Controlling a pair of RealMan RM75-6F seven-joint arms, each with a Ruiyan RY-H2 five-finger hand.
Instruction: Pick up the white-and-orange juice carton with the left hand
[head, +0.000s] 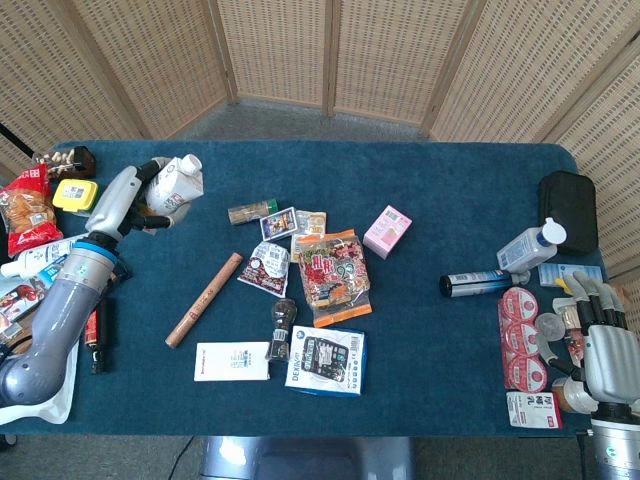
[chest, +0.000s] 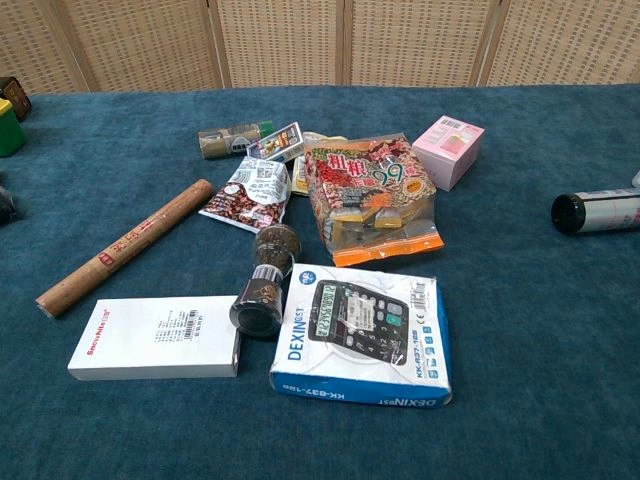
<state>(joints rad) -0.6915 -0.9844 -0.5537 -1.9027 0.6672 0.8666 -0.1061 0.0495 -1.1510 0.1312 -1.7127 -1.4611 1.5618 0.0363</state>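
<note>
The white-and-orange juice carton (head: 171, 188) is up off the table at the far left in the head view, gripped by my left hand (head: 138, 195), whose fingers wrap its side. The carton tilts with its cap pointing up and right. Neither the carton nor the left hand shows in the chest view. My right hand (head: 603, 338) hangs at the table's right front corner with fingers apart and nothing in it.
A wooden rolling pin (head: 204, 299), a white box (head: 232, 361), a dark pepper grinder (head: 281, 325), a calculator box (head: 326, 361) and snack bags (head: 334, 276) lie mid-table. Snacks and bottles (head: 50, 252) crowd the left edge. Round tins (head: 521, 338) and a spray bottle (head: 527, 248) sit at right.
</note>
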